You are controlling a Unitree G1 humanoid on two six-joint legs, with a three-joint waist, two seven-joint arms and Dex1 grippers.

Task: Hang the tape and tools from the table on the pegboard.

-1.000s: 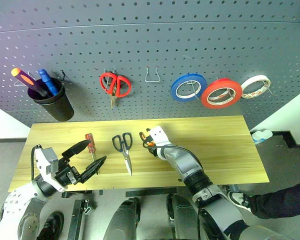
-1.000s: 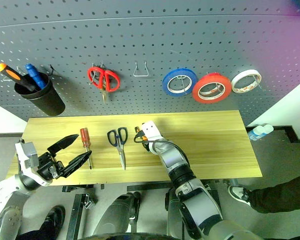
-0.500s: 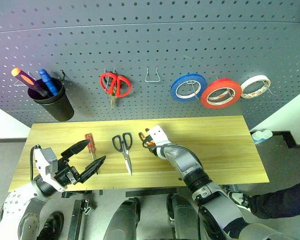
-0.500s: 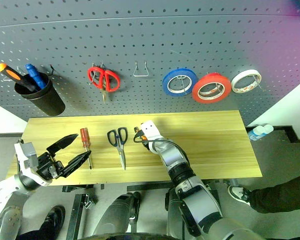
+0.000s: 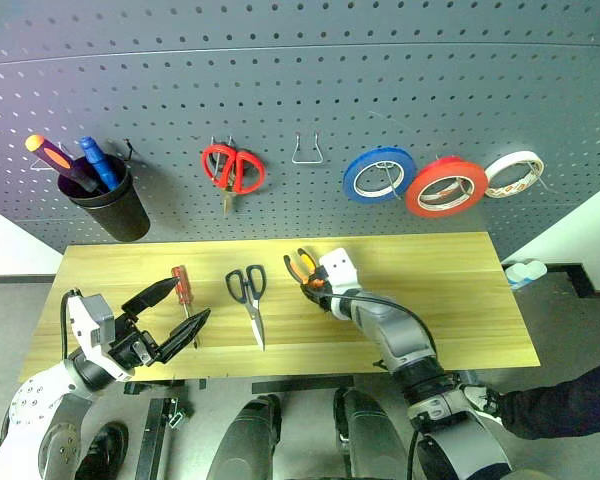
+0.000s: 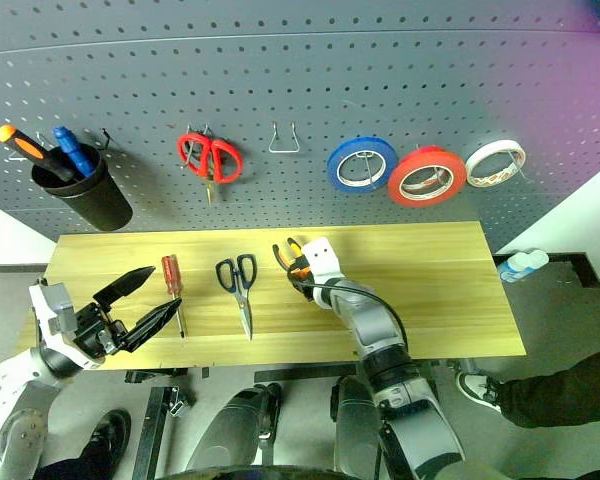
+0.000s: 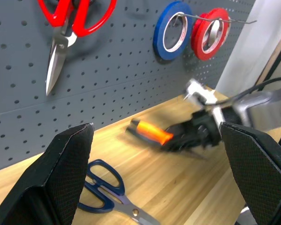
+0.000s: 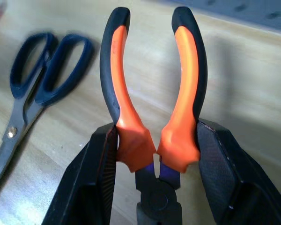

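Pegboard (image 5: 310,90): red tape (image 5: 444,187) hung, two o'clock. Table (image 5: 460,290): scissors (image 5: 248,297) and screwdriver (image 5: 183,292) pending, nine o'clock. Pliers (image 5: 300,268): clamped in right gripper (image 5: 312,284), centre, unhung. Left gripper (image 5: 173,312): fingers apart, empty, eight o'clock.

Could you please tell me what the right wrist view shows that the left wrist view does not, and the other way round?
The right wrist view alone shows how the right claw grips the pliers, its fingers pressed on the orange handles. The left wrist view alone shows the pegboard with red scissors, blue tape and red tape. Both show the pliers, the blue-handled scissors and the table.
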